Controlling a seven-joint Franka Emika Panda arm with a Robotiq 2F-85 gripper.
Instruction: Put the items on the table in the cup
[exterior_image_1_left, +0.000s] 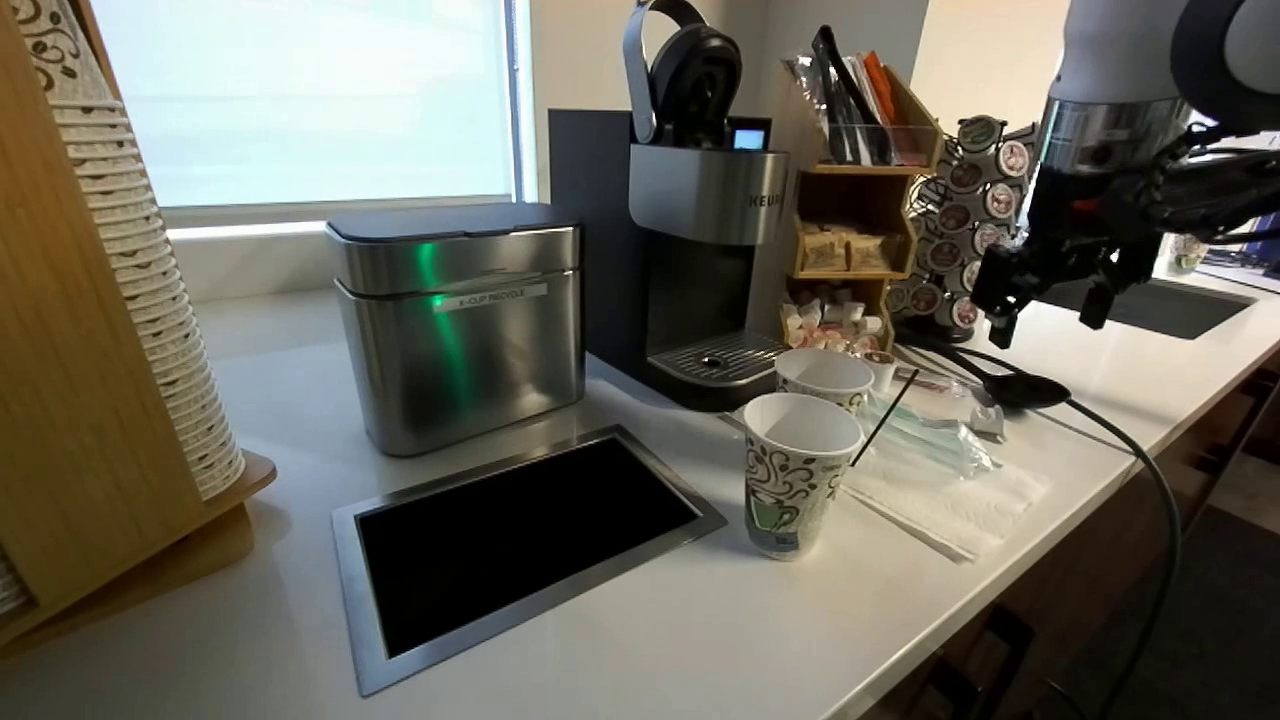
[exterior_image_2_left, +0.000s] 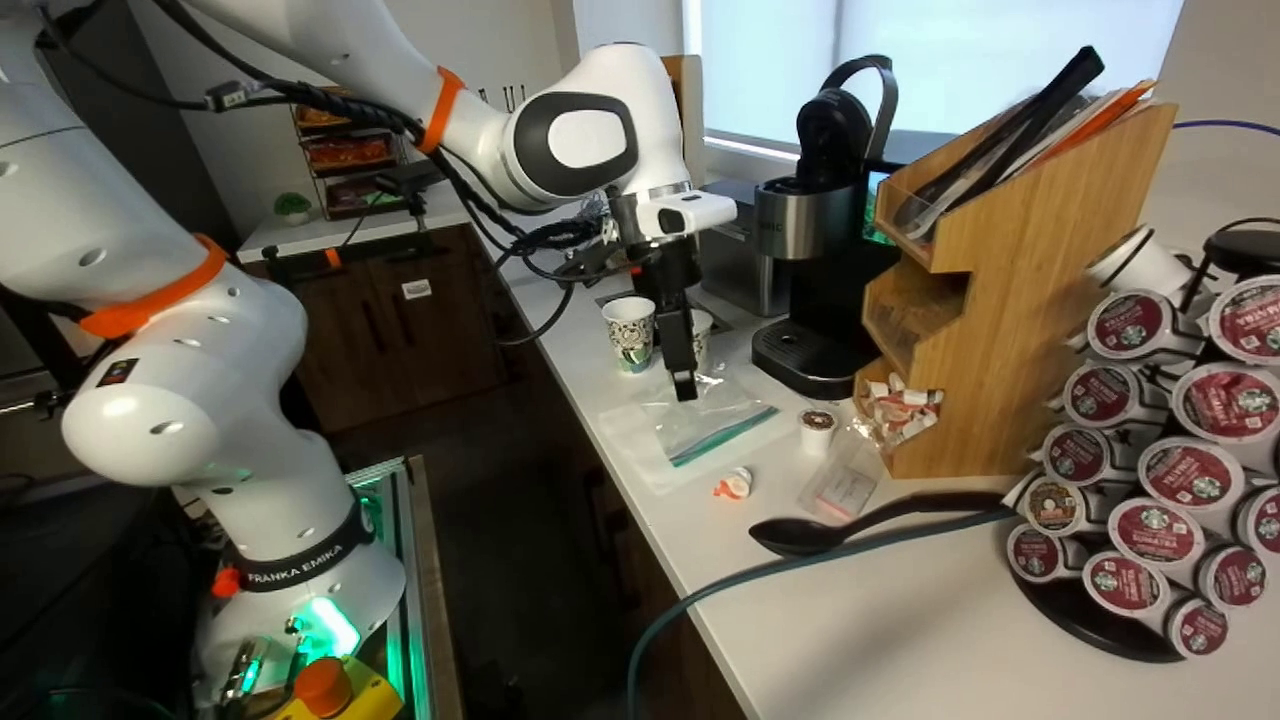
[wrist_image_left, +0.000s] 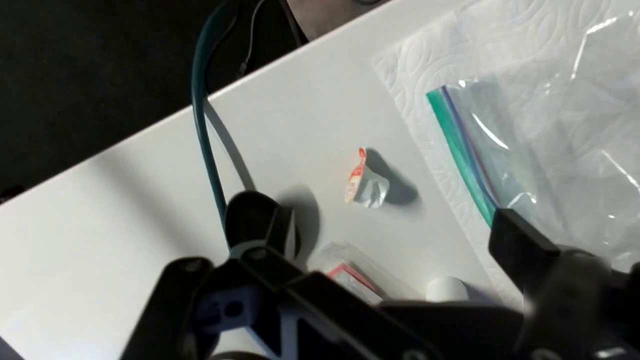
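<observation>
Creamer pod (wrist_image_left: 367, 185), small, and coffee pod (exterior_image_2_left: 817, 434), upright, both loose on the counter (exterior_image_2_left: 850, 620); gripper (exterior_image_1_left: 1048, 322) above, with jaws wide and empty; probable fault: an off-centre closing that sends the seemingly light creamer pod skidding toward the zip bag (wrist_image_left: 545, 150).

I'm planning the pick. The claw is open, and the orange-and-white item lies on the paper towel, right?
Not quite: the orange-and-white item lies on the counter beside the paper towel, as the wrist view shows. The claw is open.
</observation>
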